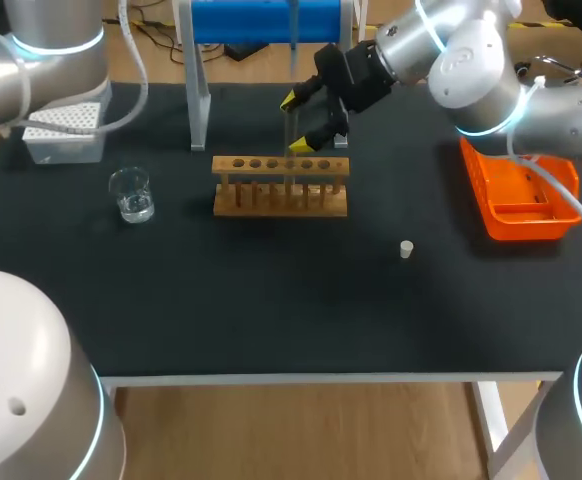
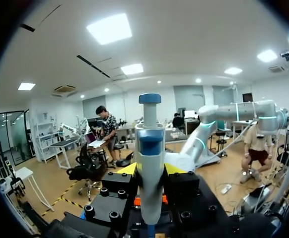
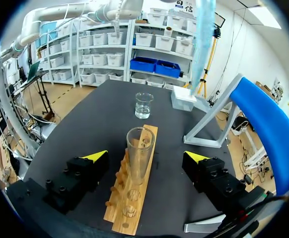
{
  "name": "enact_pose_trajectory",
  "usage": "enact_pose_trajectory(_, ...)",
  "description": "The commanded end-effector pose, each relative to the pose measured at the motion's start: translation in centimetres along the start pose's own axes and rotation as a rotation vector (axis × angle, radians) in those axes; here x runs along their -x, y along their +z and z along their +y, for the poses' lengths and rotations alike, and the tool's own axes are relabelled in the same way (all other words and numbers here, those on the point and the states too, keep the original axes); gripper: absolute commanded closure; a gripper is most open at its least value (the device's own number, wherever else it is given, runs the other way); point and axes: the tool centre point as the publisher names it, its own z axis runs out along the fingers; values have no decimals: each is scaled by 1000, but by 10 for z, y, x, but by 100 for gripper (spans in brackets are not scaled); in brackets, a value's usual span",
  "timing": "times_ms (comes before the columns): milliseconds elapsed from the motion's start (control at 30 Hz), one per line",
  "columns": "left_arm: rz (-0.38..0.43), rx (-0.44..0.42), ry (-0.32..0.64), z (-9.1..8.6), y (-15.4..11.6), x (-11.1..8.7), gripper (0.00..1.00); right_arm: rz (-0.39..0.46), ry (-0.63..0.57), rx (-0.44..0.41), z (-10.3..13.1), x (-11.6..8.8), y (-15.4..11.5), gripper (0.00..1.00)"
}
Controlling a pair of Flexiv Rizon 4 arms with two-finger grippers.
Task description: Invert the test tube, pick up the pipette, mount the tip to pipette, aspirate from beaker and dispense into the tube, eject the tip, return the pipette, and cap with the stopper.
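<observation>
A clear test tube stands mouth-up in the wooden rack. It is between the fingers of my right gripper, which is open, and neither yellow tip touches the glass. From above, the right gripper hangs over the rack with the tube under it. My left gripper is shut on a white pipette with a blue plunger, held upright. The head view shows only the left arm, not its gripper. A beaker of water stands left of the rack. A small white stopper lies to the right.
A white tip box sits at the back left. The blue pipette stand is behind the rack. An orange bin stands at the right edge. In the right wrist view, the beaker and tip box lie beyond the rack.
</observation>
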Motion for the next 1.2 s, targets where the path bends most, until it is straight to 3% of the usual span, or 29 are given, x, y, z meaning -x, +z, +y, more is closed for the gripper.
enact_pose_trajectory(33,-5,-6,-6,2,4,-6,100,3,0,-1,0,0,-1,0)
enact_pose_trajectory(1200,-20,-28,-71,28,4,-13,100,3,0,-1,0,0,-1,0)
